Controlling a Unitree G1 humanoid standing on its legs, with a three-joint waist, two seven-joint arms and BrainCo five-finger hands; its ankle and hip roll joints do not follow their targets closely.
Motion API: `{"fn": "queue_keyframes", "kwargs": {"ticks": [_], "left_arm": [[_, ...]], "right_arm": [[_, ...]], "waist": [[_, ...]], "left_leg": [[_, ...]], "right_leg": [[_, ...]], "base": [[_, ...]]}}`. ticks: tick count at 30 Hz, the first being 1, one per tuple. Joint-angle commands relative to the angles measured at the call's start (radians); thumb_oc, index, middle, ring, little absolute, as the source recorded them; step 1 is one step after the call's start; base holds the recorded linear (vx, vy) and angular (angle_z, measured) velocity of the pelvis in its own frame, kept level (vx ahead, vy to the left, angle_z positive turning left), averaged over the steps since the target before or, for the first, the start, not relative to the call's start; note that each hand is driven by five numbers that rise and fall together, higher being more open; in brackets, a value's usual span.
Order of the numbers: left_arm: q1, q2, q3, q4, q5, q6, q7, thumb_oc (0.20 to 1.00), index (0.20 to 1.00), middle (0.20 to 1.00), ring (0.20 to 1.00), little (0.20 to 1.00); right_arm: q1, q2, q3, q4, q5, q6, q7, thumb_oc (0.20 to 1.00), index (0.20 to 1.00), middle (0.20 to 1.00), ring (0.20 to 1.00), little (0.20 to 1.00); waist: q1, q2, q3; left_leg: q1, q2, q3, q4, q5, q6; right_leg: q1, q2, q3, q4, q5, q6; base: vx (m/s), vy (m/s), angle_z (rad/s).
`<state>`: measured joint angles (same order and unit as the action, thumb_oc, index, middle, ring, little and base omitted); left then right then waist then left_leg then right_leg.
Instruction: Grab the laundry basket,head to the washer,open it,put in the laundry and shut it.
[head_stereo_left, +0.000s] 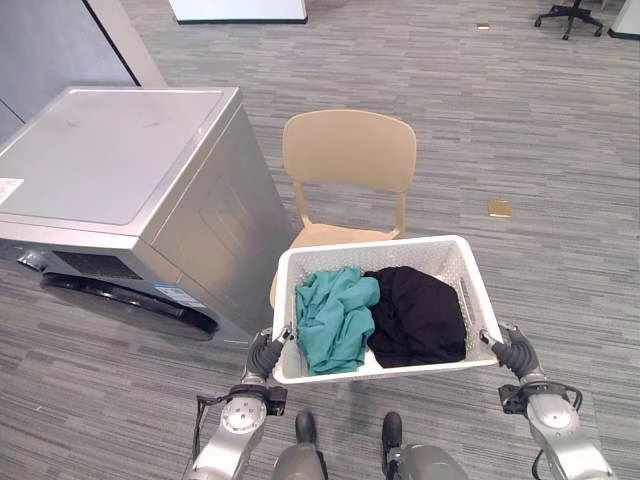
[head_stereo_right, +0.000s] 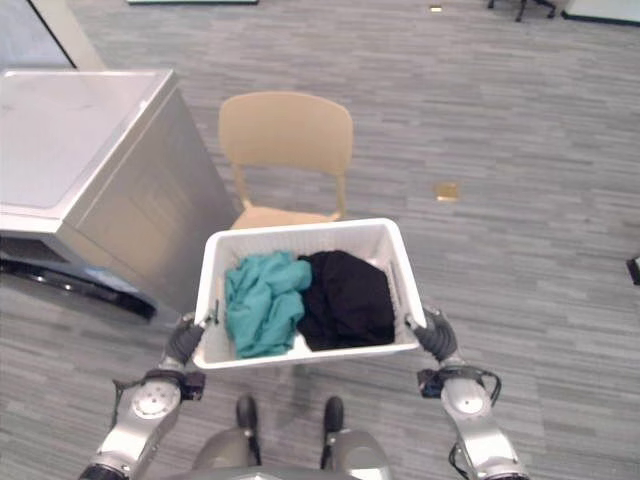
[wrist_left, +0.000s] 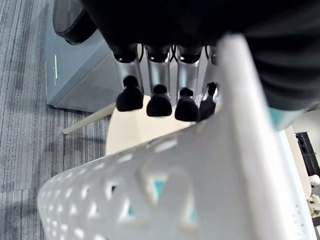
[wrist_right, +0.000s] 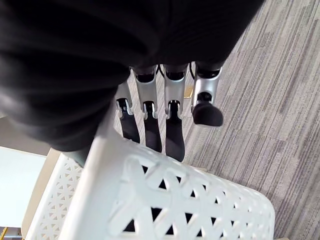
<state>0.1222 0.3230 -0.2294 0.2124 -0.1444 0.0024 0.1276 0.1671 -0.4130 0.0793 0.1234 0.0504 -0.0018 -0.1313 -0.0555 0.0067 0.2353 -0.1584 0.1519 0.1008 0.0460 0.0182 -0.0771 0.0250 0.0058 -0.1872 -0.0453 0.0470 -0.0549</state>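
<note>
White laundry basket (head_stereo_left: 455, 258) held up off the grey plank floor (head_stereo_left: 560, 150), one robot hand at each short end, just in front of a tan chair (head_stereo_left: 349, 152). Inside: teal laundry (head_stereo_left: 336, 315) bunched on the left half, black laundry (head_stereo_left: 415, 315) heaped on the right half, the two touching in the middle. Left robot hand (head_stereo_left: 266, 353) at the basket's near-left corner, fingers (wrist_left: 160, 102) curled down over the outside of the perforated wall below the rim (seen close in its wrist view), so closed around the basket's end. Right robot hand (head_stereo_left: 514, 352) at the near-right corner, fingers (wrist_right: 172, 125) hooked over the rim and lying against the lattice wall, likewise clasping the basket.

Silver-grey washer (head_stereo_left: 120, 160) to the left and a little farther off, flat top up, its dark round door (head_stereo_left: 130, 298) on the near-left face and shut. Chair standing just beyond the basket, to the right of the washer, seat partly hidden behind the basket's far wall. Small brass floor plate (head_stereo_left: 499, 208) to the right of the chair. Far off at the right, the base of a black office chair (head_stereo_left: 570, 15).
</note>
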Motion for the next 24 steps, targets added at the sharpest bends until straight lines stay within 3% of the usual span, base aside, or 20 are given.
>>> {"fn": "queue_keyframes", "kwargs": {"ticks": [1, 4, 8, 9, 11, 12, 14, 16, 17, 24], "left_arm": [[0.0, 0.039, 0.076, -0.085, -0.018, -0.08, 0.036, 0.2, 0.2, 0.2, 0.2, 0.2], [0.002, 0.045, 0.071, -0.084, -0.011, -0.078, 0.031, 0.2, 0.2, 0.2, 0.2, 0.2], [-0.011, 0.071, 0.063, -0.075, -0.008, -0.077, 0.028, 0.2, 0.2, 0.2, 0.2, 0.2], [-0.019, 0.085, 0.066, -0.079, -0.014, -0.077, 0.041, 0.2, 0.2, 0.2, 0.2, 0.2], [-0.02, 0.085, 0.067, -0.079, -0.014, -0.077, 0.041, 0.2, 0.2, 0.2, 0.2, 0.2], [-0.019, 0.097, 0.075, -0.079, -0.017, -0.078, 0.047, 0.2, 0.2, 0.2, 0.2, 0.2], [-0.016, 0.1, 0.084, -0.076, -0.016, -0.081, 0.055, 0.2, 0.2, 0.2, 0.2, 0.2], [-0.022, 0.1, 0.081, -0.064, -0.007, -0.081, 0.053, 0.2, 0.2, 0.2, 0.2, 0.2], [-0.045, 0.1, 0.071, -0.038, 0.008, -0.078, 0.059, 0.2, 0.2, 0.2, 0.2, 0.2], [-0.117, 0.064, 0.013, 0.072, 0.052, -0.072, 0.074, 0.2, 0.2, 0.2, 0.2, 0.2]], "right_arm": [[-0.021, -0.015, -0.059, -0.105, 0.072, -0.095, -0.01, 0.2, 0.2, 0.2, 0.2, 0.2], [-0.024, -0.005, -0.052, -0.102, 0.069, -0.094, -0.006, 0.2, 0.2, 0.2, 0.2, 0.2], [-0.043, 0.023, -0.033, -0.102, 0.066, -0.097, 0.0, 0.2, 0.2, 0.2, 0.2, 0.2], [-0.073, 0.036, -0.017, -0.099, 0.065, -0.102, -0.008, 0.2, 0.2, 0.2, 0.2, 0.2], [-0.074, 0.036, -0.017, -0.099, 0.065, -0.102, -0.009, 0.2, 0.2, 0.2, 0.2, 0.2], [-0.103, 0.047, 0.004, -0.092, 0.058, -0.101, -0.008, 0.2, 0.2, 0.2, 0.2, 0.2], [-0.121, 0.061, 0.028, -0.078, 0.052, -0.104, -0.008, 0.2, 0.2, 0.2, 0.2, 0.2], [-0.132, 0.06, 0.047, -0.058, 0.043, -0.098, -0.005, 0.2, 0.2, 0.2, 0.2, 0.2], [-0.144, 0.053, 0.065, -0.031, 0.014, -0.085, -0.019, 0.2, 0.2, 0.2, 0.2, 0.2], [-0.15, 0.054, 0.109, 0.069, -0.047, -0.058, -0.049, 0.2, 0.2, 0.2, 0.2, 0.2]], "waist": [[0.02, 0.0, -0.043], [0.034, 0.005, -0.054], [0.038, -0.014, -0.073], [0.041, -0.026, -0.068], [0.044, -0.024, -0.071], [0.048, -0.025, -0.066], [0.054, -0.022, -0.062], [0.042, -0.018, -0.058], [0.03, -0.017, -0.051], [0.009, -0.02, -0.044]], "left_leg": [[-0.034, -0.004, -0.003, -0.017, 0.089, -0.019], [-0.041, -0.008, -0.004, -0.004, 0.089, -0.013], [-0.044, -0.041, 0.003, 0.073, 0.024, 0.018], [-0.032, -0.056, 0.032, 0.12, -0.028, 0.045], [-0.036, -0.053, 0.034, 0.118, -0.025, 0.046], [-0.015, -0.056, 0.063, 0.129, -0.06, 0.07], [0.019, -0.062, 0.098, 0.127, -0.085, 0.085], [0.062, -0.079, 0.106, 0.103, -0.097, 0.093], [0.084, -0.097, 0.11, 0.079, -0.096, 0.097], [0.108, -0.126, 0.096, 0.063, -0.111, 0.099]], "right_leg": [[0.02, -0.091, 0.055, 0.112, -0.176, 0.132], [0.061, -0.103, 0.079, 0.132, -0.206, 0.144], [0.058, -0.161, 0.112, 0.175, -0.197, 0.173], [0.026, -0.19, 0.132, 0.23, -0.169, 0.192], [0.02, -0.188, 0.135, 0.228, -0.165, 0.192], [-0.035, -0.204, 0.144, 0.309, -0.129, 0.199], [-0.086, -0.22, 0.117, 0.344, -0.095, 0.201], [-0.131, -0.199, 0.089, 0.334, -0.097, 0.191], [-0.177, -0.165, 0.069, 0.295, -0.098, 0.185], [-0.134, -0.139, 0.085, 0.207, -0.103, 0.18]], "base": [[0.32, 0.19, -0.09], [0.33, 0.259, -0.09], [0.28, 0.271, -0.3], [0.1, 0.16, -0.33], [0.09, 0.153, -0.4], [0.12, 0.214, -0.46], [0.18, 0.253, -0.61], [0.19, 0.161, -0.71], [0.11, 0.057, -0.41], [0.08, 0.006, 0.15]]}}
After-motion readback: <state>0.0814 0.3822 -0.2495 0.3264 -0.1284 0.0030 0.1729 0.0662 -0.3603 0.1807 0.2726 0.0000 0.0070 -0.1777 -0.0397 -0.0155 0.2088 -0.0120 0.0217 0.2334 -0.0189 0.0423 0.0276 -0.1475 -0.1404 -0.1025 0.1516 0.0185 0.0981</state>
